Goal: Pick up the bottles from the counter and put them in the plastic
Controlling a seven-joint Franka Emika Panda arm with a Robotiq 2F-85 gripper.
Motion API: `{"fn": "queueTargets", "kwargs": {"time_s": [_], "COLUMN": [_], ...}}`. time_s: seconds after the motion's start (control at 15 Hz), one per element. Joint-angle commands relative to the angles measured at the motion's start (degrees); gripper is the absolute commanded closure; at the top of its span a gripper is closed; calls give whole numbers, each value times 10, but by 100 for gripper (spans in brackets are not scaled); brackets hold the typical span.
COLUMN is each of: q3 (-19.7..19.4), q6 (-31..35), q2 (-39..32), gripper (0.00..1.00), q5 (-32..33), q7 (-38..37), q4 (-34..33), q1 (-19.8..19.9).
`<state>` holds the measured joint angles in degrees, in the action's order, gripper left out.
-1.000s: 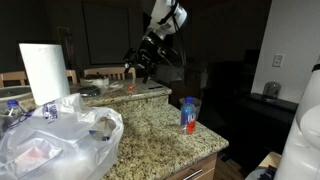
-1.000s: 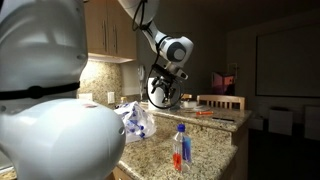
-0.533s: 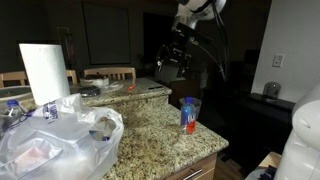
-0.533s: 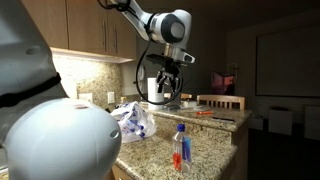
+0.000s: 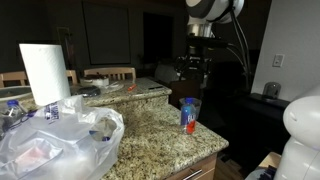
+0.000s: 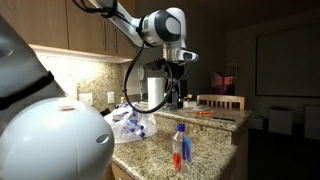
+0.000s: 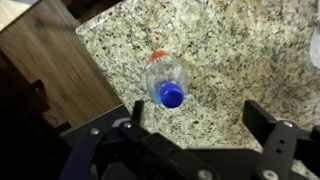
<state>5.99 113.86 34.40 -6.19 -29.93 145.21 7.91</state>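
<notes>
A clear bottle with a blue cap and a red and blue label (image 5: 188,116) stands upright near the counter's corner; it also shows in the other exterior view (image 6: 179,148) and from above in the wrist view (image 7: 167,82). My gripper (image 5: 197,66) hangs well above the bottle, also in an exterior view (image 6: 177,93). In the wrist view its fingers (image 7: 198,120) are wide apart and empty, with the bottle just beyond them. A crumpled clear plastic bag (image 5: 55,138) lies on the counter, also in an exterior view (image 6: 132,122). Another blue-capped bottle (image 5: 13,108) stands behind the bag.
A paper towel roll (image 5: 44,72) stands behind the bag. The granite counter (image 5: 150,135) ends close to the bottle, with wood floor beyond in the wrist view (image 7: 50,60). A raised ledge (image 5: 125,93) holds a small red thing. A chair back (image 5: 108,72) stands behind it.
My arm has swung away from the raised ledge across to a spot above the bottle at the counter's corner. The gripper stays open and empty. The bottle and bag have not moved.
</notes>
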Motion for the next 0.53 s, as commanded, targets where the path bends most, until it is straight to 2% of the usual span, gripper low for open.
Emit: {"fn": "queueTargets", "kwargs": {"time_s": [0.0,0.27,0.4,0.47], "q3": [21,7,0,-3], "q6": [56,96,109,113], "q2": [-36,-80,-96,-103], "gripper": [0,0,27,33], "q5": [13,5,4,5], "q7": [-91,-130,-141,-145], "q4": [36,56,59,57], "q1": [27,23,21,20]}}
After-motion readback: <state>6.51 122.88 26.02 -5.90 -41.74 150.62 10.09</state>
